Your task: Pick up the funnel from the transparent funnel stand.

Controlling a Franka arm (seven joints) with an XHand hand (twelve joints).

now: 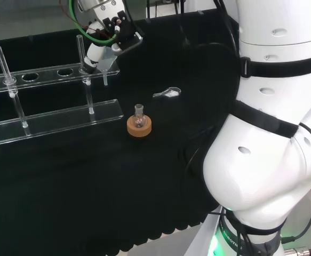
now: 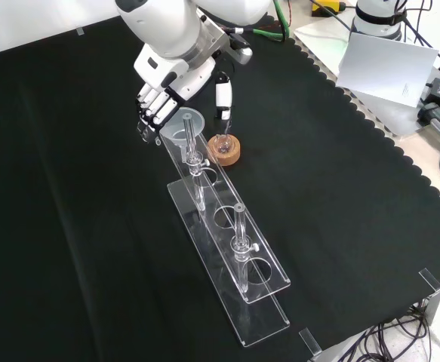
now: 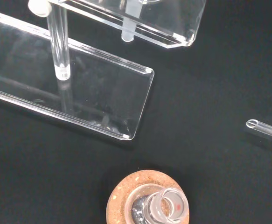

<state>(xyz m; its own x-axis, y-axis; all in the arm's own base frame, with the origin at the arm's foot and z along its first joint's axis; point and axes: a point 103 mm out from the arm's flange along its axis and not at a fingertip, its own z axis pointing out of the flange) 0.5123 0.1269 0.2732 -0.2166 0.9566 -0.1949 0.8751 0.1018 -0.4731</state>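
Hand (image 2: 159, 98) is at the far end of the clear funnel stand (image 2: 231, 260) in the front view, right at the funnel (image 2: 183, 124). Funnel sits in the end hole of the stand's upper shelf, not lifted. Its stem pokes down through the shelf (image 3: 128, 32) in the wrist view, above the stand's base plate (image 3: 80, 100).

Fingers (image 2: 150, 105) are bent down on the left side of the funnel rim in the front view, thumb (image 2: 223, 94) hangs down on the right side, so the funnel sits between them. Can't tell from any view whether they touch the funnel. Reads as an open pre-grasp pose, nothing pinched.

In the head view the hand (image 1: 99, 50) is at the right end of the stand (image 1: 54, 122), top left of the picture, with the funnel stem (image 1: 105, 79) hanging just below the shelf end.

Small glass flask (image 1: 139, 120) stands upright on a cork ring (image 1: 139, 127) on the black cloth (image 2: 69, 226), just beside the stand's end. In the front view the thumb tip is just above the flask (image 2: 223, 143).

A second small clear funnel (image 1: 168, 93) lies on its side on the cloth, right of the stand in the head view, apart from everything.

White arm links (image 1: 272, 117) take up the right of the head view.
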